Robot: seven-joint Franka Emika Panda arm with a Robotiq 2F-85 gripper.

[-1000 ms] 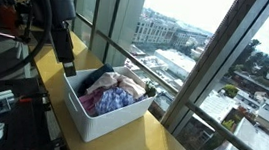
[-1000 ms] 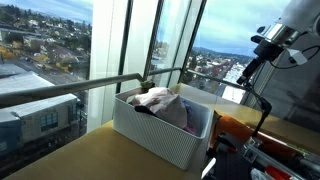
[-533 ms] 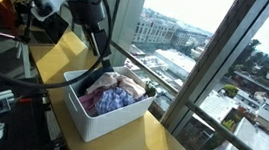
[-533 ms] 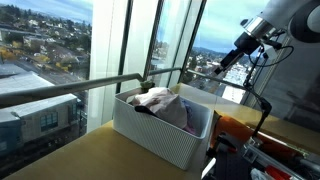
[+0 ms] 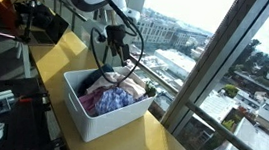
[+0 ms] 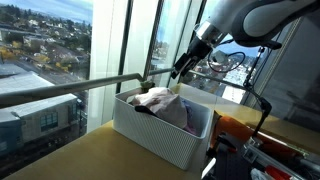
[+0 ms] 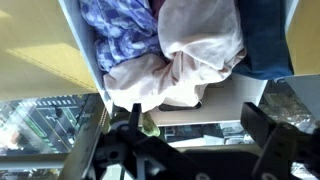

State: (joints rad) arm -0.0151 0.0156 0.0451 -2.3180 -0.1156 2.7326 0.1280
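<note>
- The gripper [image 5: 116,69] is held wide open, with nothing between its jaws, above the window-side rim of the white bin [image 5: 94,123].
- In the wrist view, the cream garment [image 7: 195,55] is seen at 12 o'clock from the gripper, crumpled, so no long axis can be told.
- Beside it in the bin, a purple patterned cloth [image 7: 120,35] is seen at 11 o'clock and a dark blue cloth [image 7: 268,40] at 1 o'clock.

Arches overhead with arm [image 6: 250,18] stretched forward and angled downward; holds gripper [image 6: 181,73] wide open, empty, fingers [image 7: 262,135] spread well apart.
</note>
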